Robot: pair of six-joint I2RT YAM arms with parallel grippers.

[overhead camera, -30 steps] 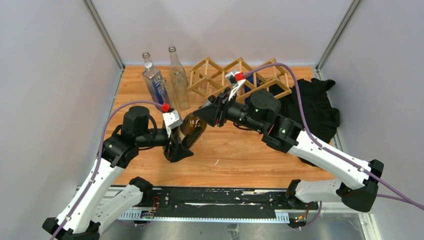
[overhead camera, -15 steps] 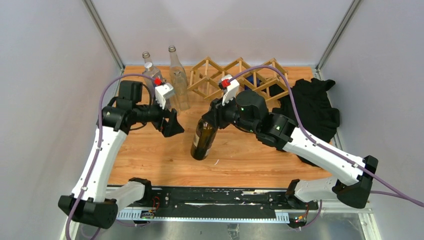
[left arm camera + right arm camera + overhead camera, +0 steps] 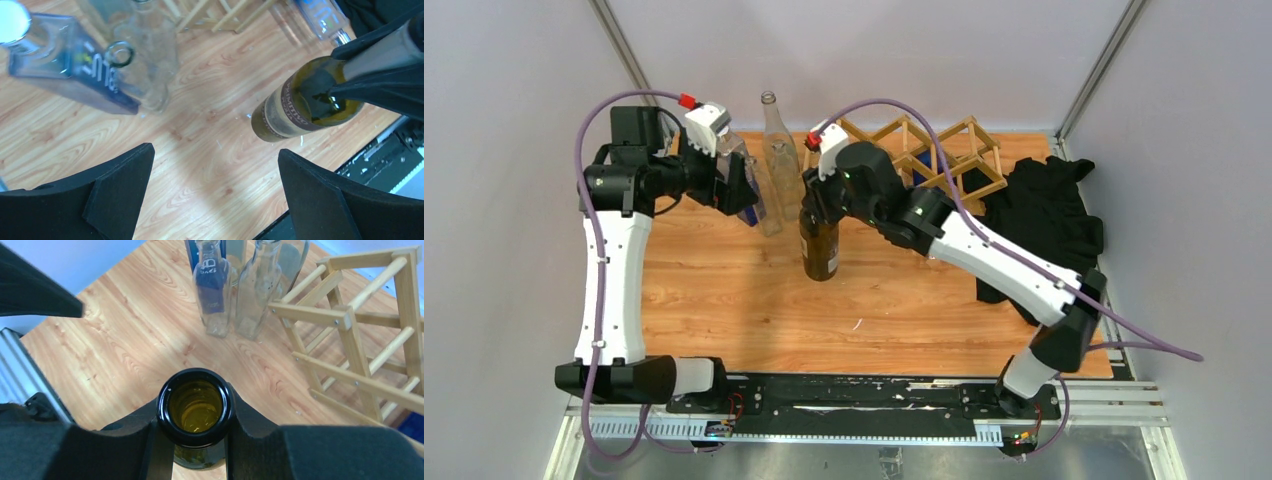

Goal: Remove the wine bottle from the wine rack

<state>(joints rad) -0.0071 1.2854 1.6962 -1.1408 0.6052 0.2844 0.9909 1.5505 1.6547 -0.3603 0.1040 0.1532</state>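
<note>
1. Dark amber glass wine bottle (image 3: 821,250): held upright above the light wood-grain tabletop (image 3: 724,300), just left of centre in the overhead view, base off the board and clear of the rack.
2. Black two-finger right gripper (image 3: 817,203): pinching the neck of the wine bottle from above. In the right wrist view, dark fingers (image 3: 260,440) pressed against both sides of the open mouth at lower centre.
3. Black two-finger left gripper (image 3: 215,195): spread wide, nothing between the jaws. Raised at upper left of the overhead view, in front of the clear bottles.
4. Light wooden lattice wine rack (image 3: 934,150) of crossed slats: upper centre-right of the overhead view, behind the right arm and near the wine bottle without touching it.
5. Tall clear glass bottle (image 3: 774,150) and square clear bottle (image 3: 65,70) with blue lettering: standing side by side, left of the wine rack.
6. Crumpled black cloth (image 3: 1044,215): right edge of the tabletop.
</note>
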